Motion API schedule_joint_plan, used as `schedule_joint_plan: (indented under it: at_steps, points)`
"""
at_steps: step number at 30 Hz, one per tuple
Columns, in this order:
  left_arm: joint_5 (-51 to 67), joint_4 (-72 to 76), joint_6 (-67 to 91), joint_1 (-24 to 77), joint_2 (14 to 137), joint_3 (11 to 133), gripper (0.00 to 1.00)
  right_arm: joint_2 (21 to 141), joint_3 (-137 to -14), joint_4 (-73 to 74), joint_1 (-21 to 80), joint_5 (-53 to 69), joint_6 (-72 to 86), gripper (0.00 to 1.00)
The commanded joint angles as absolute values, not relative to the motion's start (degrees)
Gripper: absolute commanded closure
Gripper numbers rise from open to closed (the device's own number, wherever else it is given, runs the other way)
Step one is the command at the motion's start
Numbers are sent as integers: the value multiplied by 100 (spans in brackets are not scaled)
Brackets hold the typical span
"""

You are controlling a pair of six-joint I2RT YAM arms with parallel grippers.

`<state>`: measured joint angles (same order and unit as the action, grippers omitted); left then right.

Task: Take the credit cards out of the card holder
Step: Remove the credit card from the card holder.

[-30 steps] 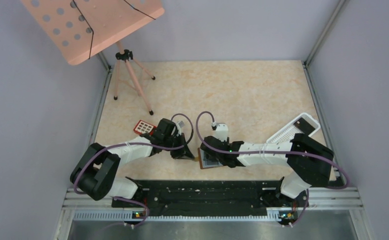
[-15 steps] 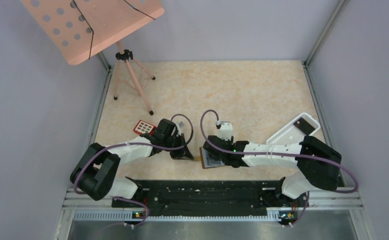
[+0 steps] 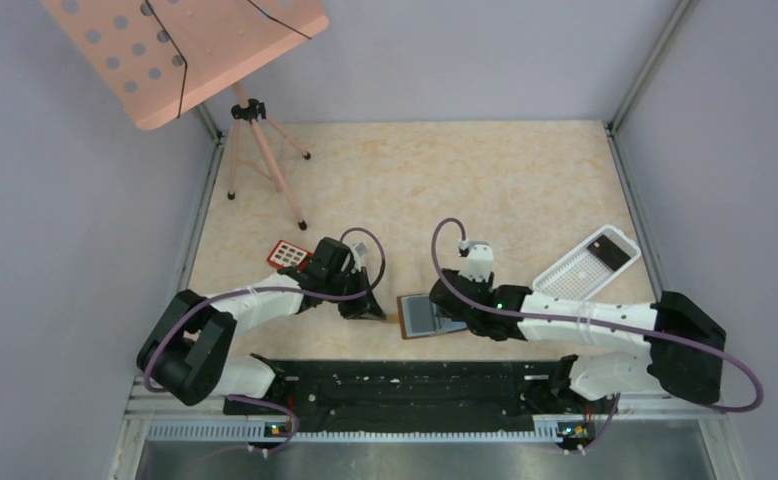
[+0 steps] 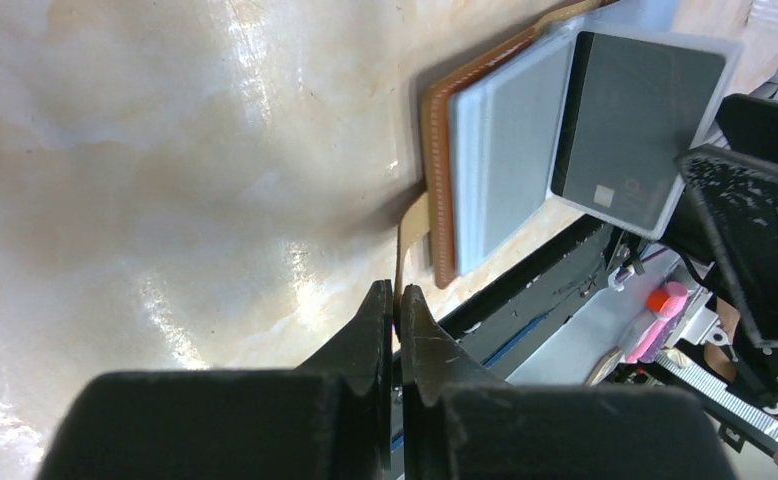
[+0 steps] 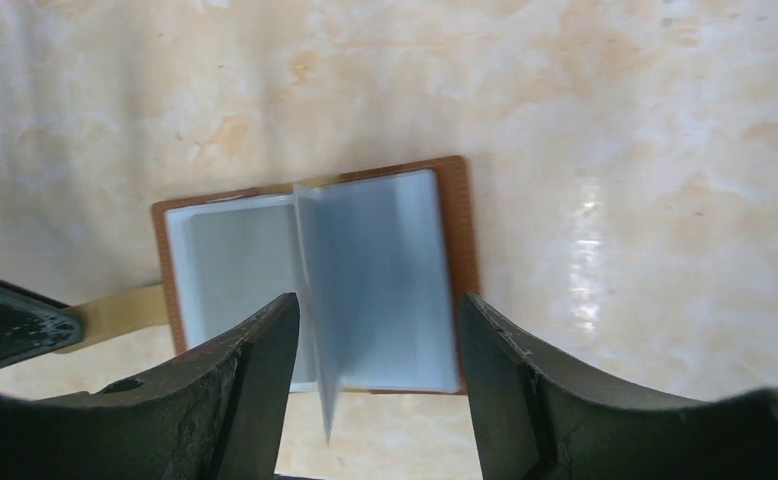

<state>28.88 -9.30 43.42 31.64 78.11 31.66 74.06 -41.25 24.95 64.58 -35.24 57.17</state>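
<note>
The brown card holder (image 3: 417,316) lies open on the table, its blue-grey sleeves (image 5: 225,270) facing up. My left gripper (image 4: 396,292) is shut on the holder's thin brown tab (image 4: 412,225), pinning it at the holder's left edge. My right gripper (image 5: 375,305) hovers open over the right half. One clear sleeve leaf (image 5: 375,260) stands raised and blurred between its fingers, and no finger touches it. In the left wrist view a dark credit card (image 4: 635,110) shows inside that lifted leaf, next to the right gripper's finger (image 4: 755,240).
A red keypad-like block (image 3: 288,254) lies just behind the left gripper. At the right, a white perforated tray (image 3: 570,275) carries a dark card-like piece (image 3: 613,252). A pink music stand (image 3: 185,50) on a tripod (image 3: 265,165) occupies the back left. The black base rail (image 3: 405,385) runs close in front of the holder.
My right arm has swung to the right and its wrist has drawn back, uncovering more of the open holder. The left gripper has kept its hold on the tab without moving.
</note>
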Motion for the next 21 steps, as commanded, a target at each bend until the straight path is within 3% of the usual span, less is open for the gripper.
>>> schedule_joint_plan:
  at_steps: [1, 7, 10, 14, 17, 21]
  points:
    - [2817, -1107, 4259, 3153, 7566, 3390, 100, 6668, -3949, 3273, 6265, -3859, 5675, 41]
    - [2716, -1352, 4292, 3154, 7476, 3653, 99, 5903, -3935, 3134, 5977, -3323, 5324, 44]
    - [2653, -1469, 4346, 3152, 7421, 3826, 87, 5830, -3955, 2740, 5889, -2774, 4949, 49]
    - [2531, -1695, 4391, 3153, 7278, 4141, 68, 5791, -3689, 1955, 5421, -1687, 4692, 64]
    - [2505, -1746, 4449, 3150, 7127, 4349, 63, 5789, -3382, 1308, 5012, -838, 4598, 72]
    - [2538, -1437, 4610, 3215, 6957, 4442, 61, 5938, -3147, 853, 4649, -205, 4603, 75]
